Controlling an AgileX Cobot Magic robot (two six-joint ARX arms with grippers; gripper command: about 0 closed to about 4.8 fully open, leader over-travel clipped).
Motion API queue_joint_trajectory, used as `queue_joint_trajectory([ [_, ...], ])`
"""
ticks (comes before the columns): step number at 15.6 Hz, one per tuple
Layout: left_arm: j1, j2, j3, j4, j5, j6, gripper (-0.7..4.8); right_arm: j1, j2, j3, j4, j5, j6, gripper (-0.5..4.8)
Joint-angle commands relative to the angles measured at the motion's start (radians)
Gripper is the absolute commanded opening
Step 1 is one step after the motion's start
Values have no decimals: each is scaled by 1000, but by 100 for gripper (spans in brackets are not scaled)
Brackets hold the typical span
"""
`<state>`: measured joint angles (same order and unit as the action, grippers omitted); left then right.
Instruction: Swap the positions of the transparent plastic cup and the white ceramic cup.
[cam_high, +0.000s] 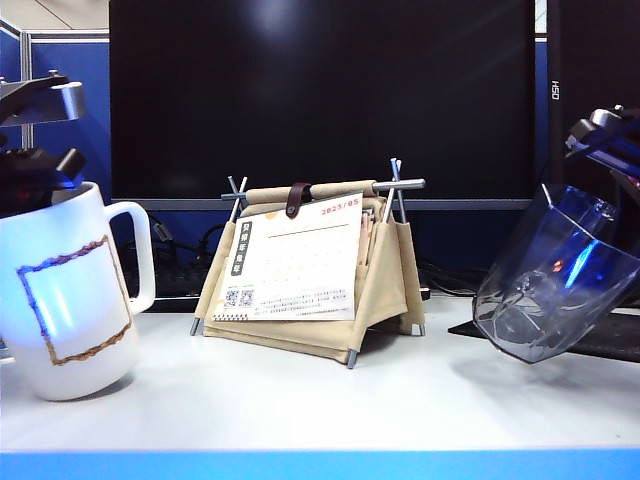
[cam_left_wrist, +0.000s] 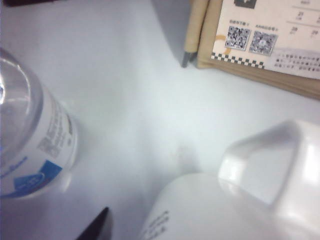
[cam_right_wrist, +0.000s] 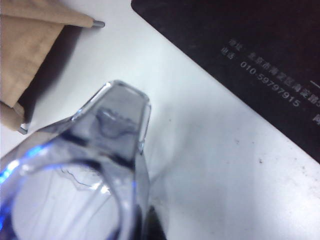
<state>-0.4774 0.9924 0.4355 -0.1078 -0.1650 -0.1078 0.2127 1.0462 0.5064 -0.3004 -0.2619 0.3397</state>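
Note:
The white ceramic cup (cam_high: 65, 300), with a brown-purple rectangle on its side, stands tilted on the table at the left, its handle toward the middle. My left gripper (cam_high: 40, 160) is right above and behind its rim. In the left wrist view the white ceramic cup (cam_left_wrist: 250, 200) fills the near corner. One dark fingertip (cam_left_wrist: 98, 229) stands beside its wall with a gap; the jaws are open. The transparent plastic cup (cam_high: 550, 285) hangs tilted above the table at the right. My right gripper (cam_high: 600, 135) is shut on its rim. The right wrist view shows the transparent plastic cup (cam_right_wrist: 117, 130) pinched by a dark finger (cam_right_wrist: 156, 227).
A beige canvas calendar stand (cam_high: 310, 270) sits mid-table in front of a dark monitor (cam_high: 320, 90). A clear labelled bottle (cam_left_wrist: 30, 145) stands close beside the mug. A black mat (cam_right_wrist: 240, 55) lies under and behind the lifted cup. The table's blue front edge (cam_high: 320, 465) runs along the front.

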Motion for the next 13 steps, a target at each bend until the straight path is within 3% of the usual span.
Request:
queue_joint_trajectory([
  [1,1,2,21,42,-3,7,-6,2,-3,8,48,-10,0,-6],
  [6,8,48,84,33,13,7,-6,2,-4,8,51,-29,0,-6],
  [13,13,72,311,-253,159,29,-6,2,-8,25,39,-82,-1,-6],
])
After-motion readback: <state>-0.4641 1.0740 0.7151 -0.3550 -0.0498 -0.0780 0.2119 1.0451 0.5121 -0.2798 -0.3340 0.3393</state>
